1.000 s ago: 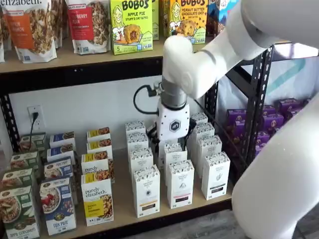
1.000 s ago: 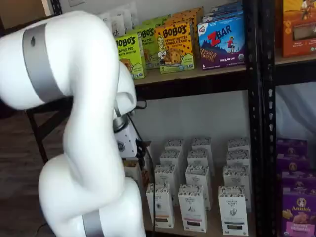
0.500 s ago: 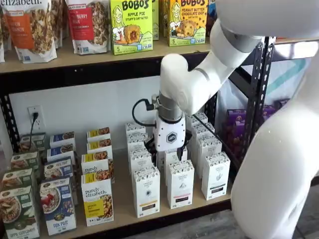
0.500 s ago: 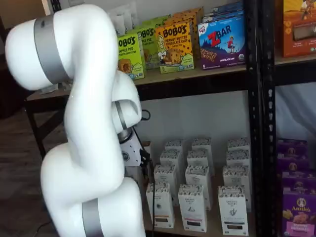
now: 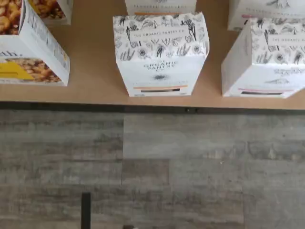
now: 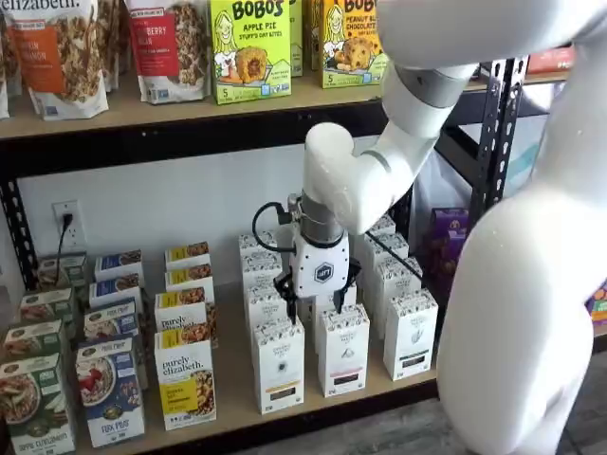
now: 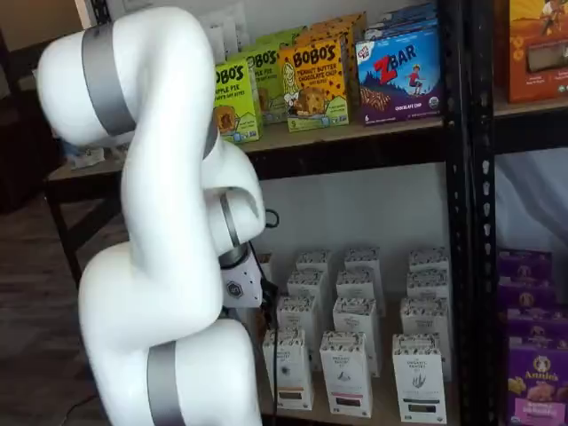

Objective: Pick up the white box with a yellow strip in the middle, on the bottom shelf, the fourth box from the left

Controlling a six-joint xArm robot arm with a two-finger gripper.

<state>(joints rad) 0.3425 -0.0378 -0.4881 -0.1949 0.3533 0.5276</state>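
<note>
The jaws stand wide apart, holding nothing. The gripper (image 6: 316,301) hangs in front of the white boxes. The white box (image 6: 279,365) with the yellow strip stands untouched at the front of the bottom shelf (image 6: 237,403). Reaching down, grabbing and lifting are left.

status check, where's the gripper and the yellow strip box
Gripper open, empty, in front of the cartons. White box untouched, upright at the bottom shelf front. Like carton close beside it.
</note>
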